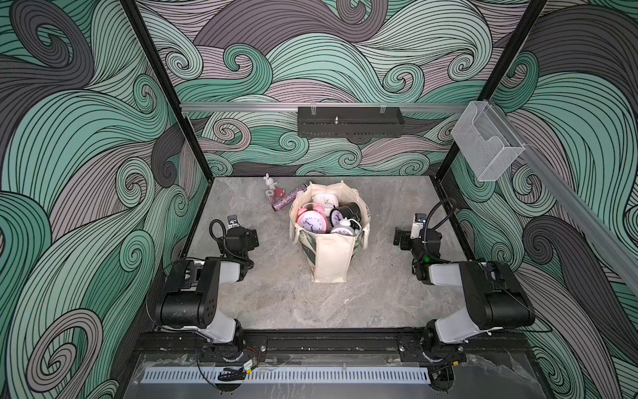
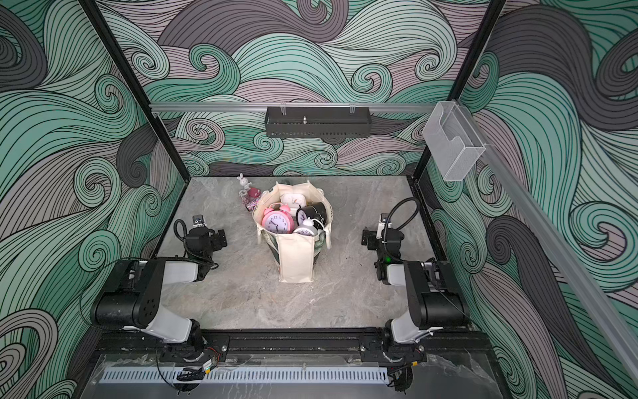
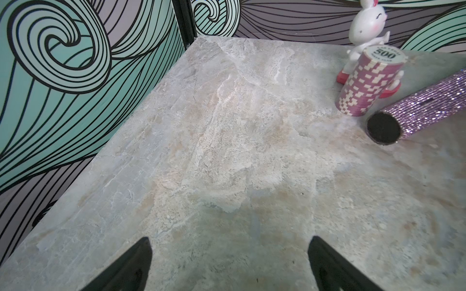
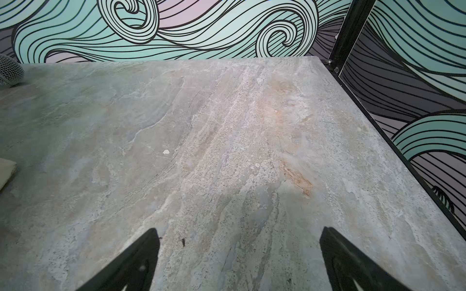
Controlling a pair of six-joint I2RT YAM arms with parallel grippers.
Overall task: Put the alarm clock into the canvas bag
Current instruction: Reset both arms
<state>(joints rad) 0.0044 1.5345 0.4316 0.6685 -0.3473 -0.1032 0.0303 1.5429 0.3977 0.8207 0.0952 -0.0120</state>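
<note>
The cream canvas bag [image 1: 333,257] [image 2: 297,262] stands upright and open-mouthed in the middle of the table in both top views. Inside it lie several clocks: a pink alarm clock [image 1: 311,222] [image 2: 277,221], a white one [image 1: 324,199], a black one [image 1: 346,213] and a small grey one [image 1: 342,230]. My left gripper [image 1: 243,236] [image 3: 230,238] hovers low to the left of the bag, open and empty over bare table. My right gripper [image 1: 405,237] [image 4: 239,228] is to the bag's right, also open with nothing between its fingers. No clock lies outside the bag.
Behind the bag's left side stand a white bunny figure [image 1: 268,181] [image 3: 368,25], a stack of purple poker chips [image 3: 368,83] and a lying glitter tube [image 1: 288,202] [image 3: 423,108]. A black tray [image 1: 350,121] and a clear holder [image 1: 486,145] hang on the wall rails.
</note>
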